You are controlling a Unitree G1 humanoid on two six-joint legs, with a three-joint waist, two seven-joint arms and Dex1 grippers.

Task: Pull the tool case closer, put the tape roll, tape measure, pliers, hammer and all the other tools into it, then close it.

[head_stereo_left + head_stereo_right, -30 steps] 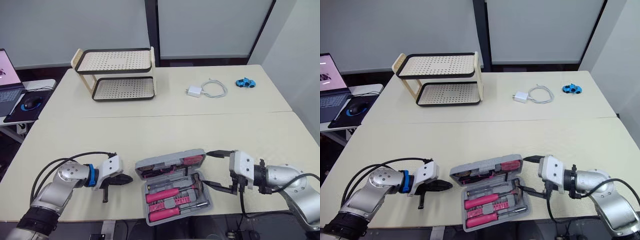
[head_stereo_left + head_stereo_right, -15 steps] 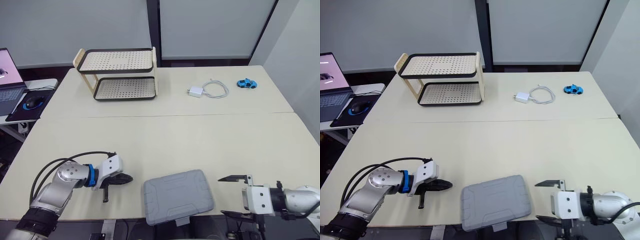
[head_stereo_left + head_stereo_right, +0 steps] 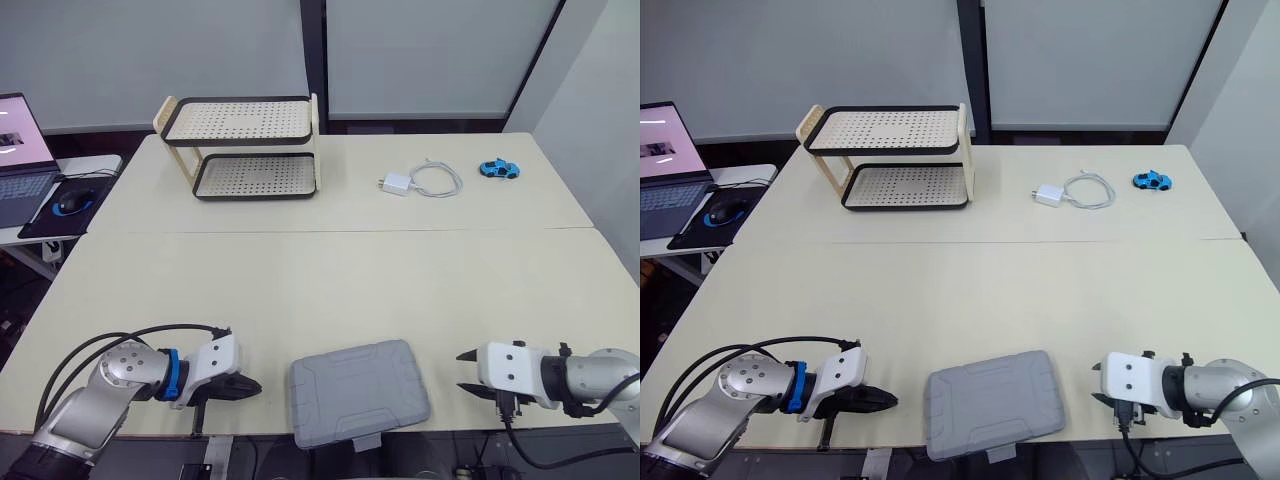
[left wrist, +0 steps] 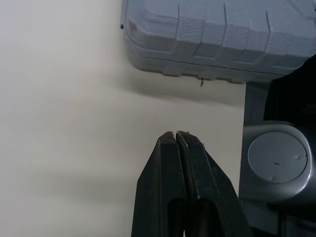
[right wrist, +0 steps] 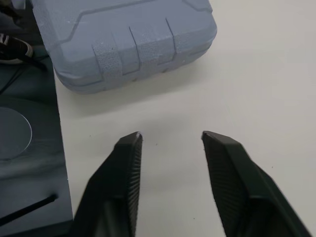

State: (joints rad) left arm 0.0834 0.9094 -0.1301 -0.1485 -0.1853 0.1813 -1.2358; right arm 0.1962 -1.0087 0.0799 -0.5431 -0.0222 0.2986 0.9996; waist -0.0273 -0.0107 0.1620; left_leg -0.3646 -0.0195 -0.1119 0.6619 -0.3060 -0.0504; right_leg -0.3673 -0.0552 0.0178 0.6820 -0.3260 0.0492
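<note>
Left gripper (image 3: 243, 386), its 2 black fingers pressed together, is sitting at the lower left of the frame over the cream tabletop (image 3: 330, 280), pointing toward the grey ribbed plastic tool case (image 3: 360, 392). Right gripper (image 3: 464, 372) is sitting at the lower right, fingers spread apart, gripping nothing. With its lid shut, the case is lying at the lower centre, between both grippers, touching neither.

The left pincer (image 4: 176, 133) hangs just above the bare cream table (image 4: 64, 123), its two black fingers (image 4: 160, 168) pressed flat together with no gap between them. Ahead of the tips, apart from them, lies the grey case (image 4: 222, 29), lid down, its ribbed side facing the pincer. One end of the case runs past the table's edge.
</note>
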